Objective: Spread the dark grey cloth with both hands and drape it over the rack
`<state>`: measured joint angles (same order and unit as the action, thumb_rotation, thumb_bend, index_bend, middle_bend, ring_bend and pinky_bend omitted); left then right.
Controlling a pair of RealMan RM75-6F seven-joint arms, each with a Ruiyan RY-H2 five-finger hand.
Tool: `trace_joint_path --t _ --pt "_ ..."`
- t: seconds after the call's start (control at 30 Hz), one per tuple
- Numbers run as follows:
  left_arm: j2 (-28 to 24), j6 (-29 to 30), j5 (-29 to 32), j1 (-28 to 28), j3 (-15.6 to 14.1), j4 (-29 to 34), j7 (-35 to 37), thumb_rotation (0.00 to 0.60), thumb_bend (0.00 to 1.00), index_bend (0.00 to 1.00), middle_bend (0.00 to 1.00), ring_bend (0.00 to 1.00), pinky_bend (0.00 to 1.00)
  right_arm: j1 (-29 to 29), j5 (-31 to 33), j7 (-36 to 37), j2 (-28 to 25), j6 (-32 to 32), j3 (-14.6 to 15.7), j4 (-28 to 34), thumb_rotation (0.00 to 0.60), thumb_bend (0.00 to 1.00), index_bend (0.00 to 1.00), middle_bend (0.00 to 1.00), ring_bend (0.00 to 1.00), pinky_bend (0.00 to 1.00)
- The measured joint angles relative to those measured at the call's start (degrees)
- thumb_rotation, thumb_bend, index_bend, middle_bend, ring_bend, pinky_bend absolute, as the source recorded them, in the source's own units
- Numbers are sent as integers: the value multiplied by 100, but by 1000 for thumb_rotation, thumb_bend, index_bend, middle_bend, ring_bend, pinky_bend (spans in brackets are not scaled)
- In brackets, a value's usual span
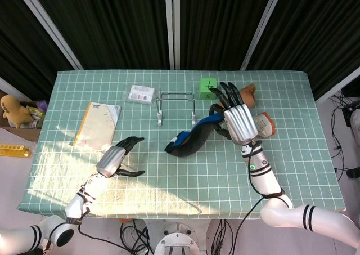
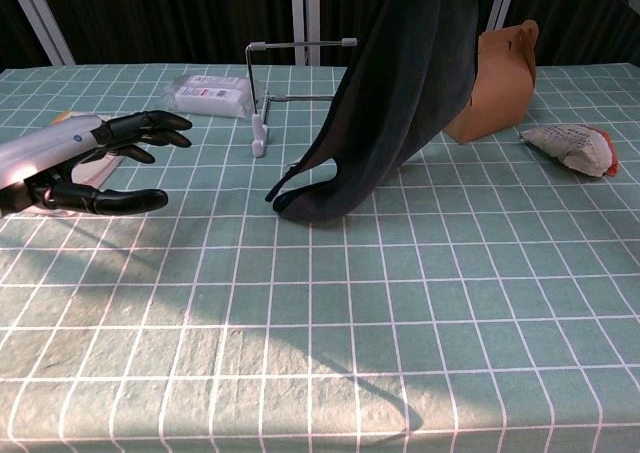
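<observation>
Fingers (image 1: 224,100) of the right hand (image 1: 239,120) were closed on the top of the dark grey cloth (image 2: 400,103), which was held up above the table (image 1: 169,176) so that it hung down in folds, its lower end touching the checked surface. Just behind and to the left of it the wire rack (image 2: 290,73) was seen standing bare. The left hand (image 2: 75,163) was held low over the table, well apart from the cloth, its fingers spread and nothing gripped. A brown paper bag (image 2: 500,83) was placed behind the cloth.
</observation>
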<state>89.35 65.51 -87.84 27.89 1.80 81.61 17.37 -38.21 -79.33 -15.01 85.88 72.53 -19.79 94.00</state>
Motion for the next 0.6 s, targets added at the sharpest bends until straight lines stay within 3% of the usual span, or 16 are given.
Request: trace_joint_path --t 0.23,0.6 --pt "196 -36 133 67 132 -33 -53 241 0 115 157 98 170 1 10 104 -14 47 34 -50 600 527 1000 179 0 0" --pt "1110 -113 504 373 595 -377 -568 246 19 187 207 153 200 -7 123 197 -69 24 54 -129 600 526 1000 176 0 0"
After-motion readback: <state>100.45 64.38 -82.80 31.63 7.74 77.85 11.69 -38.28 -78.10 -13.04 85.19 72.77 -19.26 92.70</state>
